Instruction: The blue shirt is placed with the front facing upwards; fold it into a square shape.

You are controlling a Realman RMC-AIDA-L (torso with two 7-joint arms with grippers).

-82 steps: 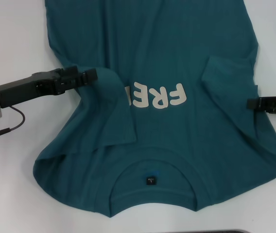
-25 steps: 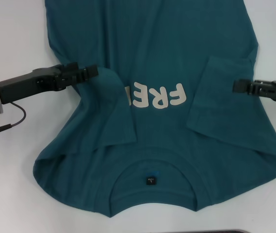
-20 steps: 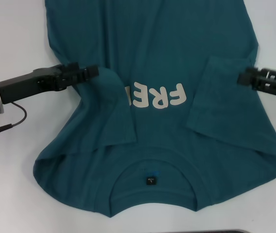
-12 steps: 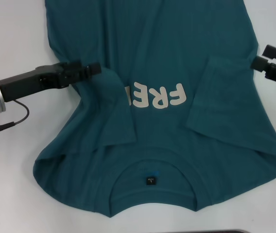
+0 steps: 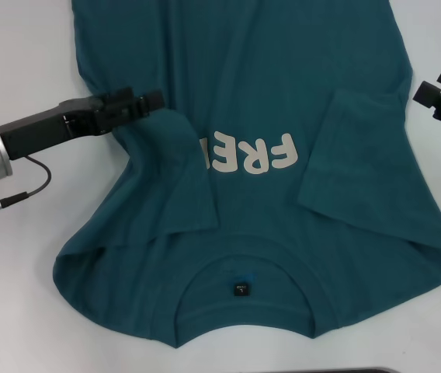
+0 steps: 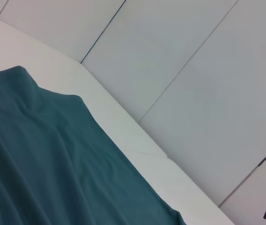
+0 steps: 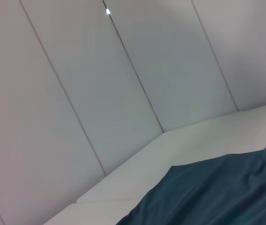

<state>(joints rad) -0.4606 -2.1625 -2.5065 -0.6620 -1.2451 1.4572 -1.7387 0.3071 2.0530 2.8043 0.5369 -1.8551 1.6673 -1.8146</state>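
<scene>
Sprawling face-up across the white table (image 5: 19, 47), blue shirt (image 5: 283, 70) with collar nearest the robot, "FREE" lettering (image 5: 250, 154) mid-chest, both sleeves folded inward over the body, the left one hiding part of the print. Reaching in from the left edge, left gripper (image 5: 155, 99) with its tip right over the folded left sleeve; can't tell how far apart its fingers are. Poking in at the right edge, right gripper (image 5: 435, 85), fingers spread, clear of the shirt, holding nothing. Sitting inside the collar, small black label (image 5: 241, 289).
</scene>
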